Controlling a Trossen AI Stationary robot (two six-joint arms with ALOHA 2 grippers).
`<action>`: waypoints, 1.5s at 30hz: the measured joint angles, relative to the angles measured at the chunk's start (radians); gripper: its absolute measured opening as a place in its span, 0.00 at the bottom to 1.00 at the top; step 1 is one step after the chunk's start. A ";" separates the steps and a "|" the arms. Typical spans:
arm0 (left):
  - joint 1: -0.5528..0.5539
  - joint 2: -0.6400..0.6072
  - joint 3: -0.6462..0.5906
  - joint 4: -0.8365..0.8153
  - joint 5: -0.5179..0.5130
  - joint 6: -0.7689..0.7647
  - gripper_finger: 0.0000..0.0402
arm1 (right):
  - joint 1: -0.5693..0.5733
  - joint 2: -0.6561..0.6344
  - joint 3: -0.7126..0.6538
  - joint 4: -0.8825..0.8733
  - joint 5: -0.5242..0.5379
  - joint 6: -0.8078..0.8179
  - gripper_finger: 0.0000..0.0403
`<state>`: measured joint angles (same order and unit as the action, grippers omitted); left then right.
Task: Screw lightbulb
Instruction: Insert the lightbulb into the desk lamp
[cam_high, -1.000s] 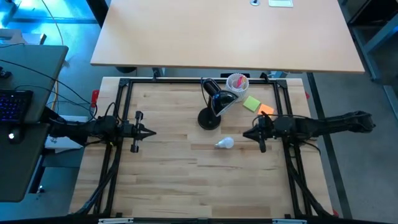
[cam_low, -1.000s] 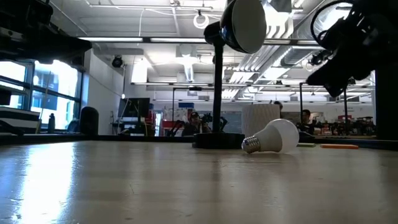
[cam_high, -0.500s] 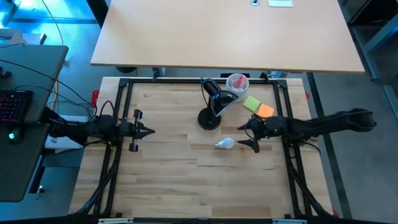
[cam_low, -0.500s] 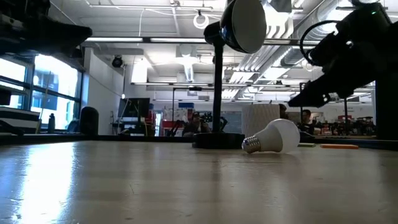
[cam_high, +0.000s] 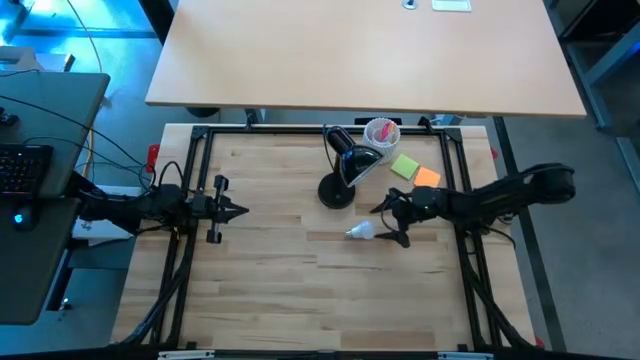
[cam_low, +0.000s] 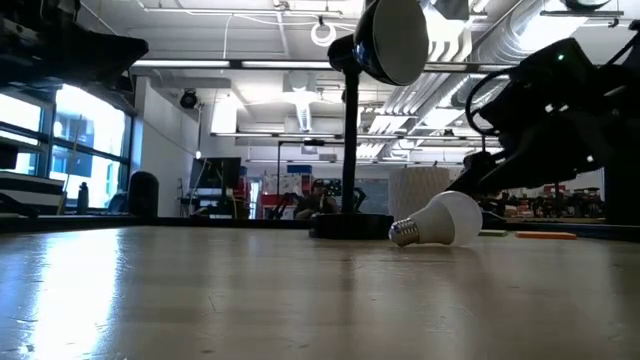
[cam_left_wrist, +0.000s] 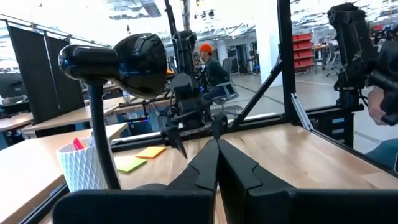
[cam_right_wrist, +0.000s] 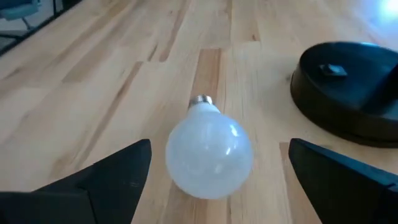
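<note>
The lightbulb (cam_high: 362, 231) lies on its side on the wooden table, right of centre, with its metal screw base (cam_right_wrist: 200, 101) pointing toward the table's left. My right gripper (cam_high: 388, 224) is open just right of the bulb. In the right wrist view its two fingers (cam_right_wrist: 118, 171) stand on either side of the white globe (cam_right_wrist: 210, 152) without touching it. The black desk lamp (cam_high: 340, 170) stands just beyond the bulb, its round base (cam_right_wrist: 351, 78) on the table and its head (cam_low: 395, 40) raised. My left gripper (cam_high: 238, 211) waits shut at the table's left.
A white ribbed cup (cam_high: 381, 131) stands at the far edge behind the lamp. Green (cam_high: 405, 166) and orange (cam_high: 427, 178) sticky notes lie to the lamp's right. Bare wood stretches from the bulb toward the near edge and the left.
My right gripper has opened wide. It has gone toward the table's left and down, up to the lightbulb, so that its fingers now flank the globe. The bulb has stayed where it lay.
</note>
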<state>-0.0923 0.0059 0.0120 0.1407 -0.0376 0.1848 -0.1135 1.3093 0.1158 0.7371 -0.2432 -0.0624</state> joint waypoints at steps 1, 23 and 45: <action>0.000 0.000 0.000 0.000 0.000 0.000 0.00 | 0.000 0.033 0.000 0.039 0.000 -0.007 0.95; 0.000 0.000 0.000 -0.002 -0.001 -0.065 0.00 | 0.005 0.404 0.093 0.258 -0.107 0.047 0.82; 0.000 0.000 0.000 0.094 0.000 -0.188 0.00 | 0.069 0.279 0.074 0.328 0.020 0.233 0.66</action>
<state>-0.0923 0.0063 0.0120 0.2345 -0.0377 -0.0029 -0.0449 1.5886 0.1894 1.0653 -0.2228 0.1702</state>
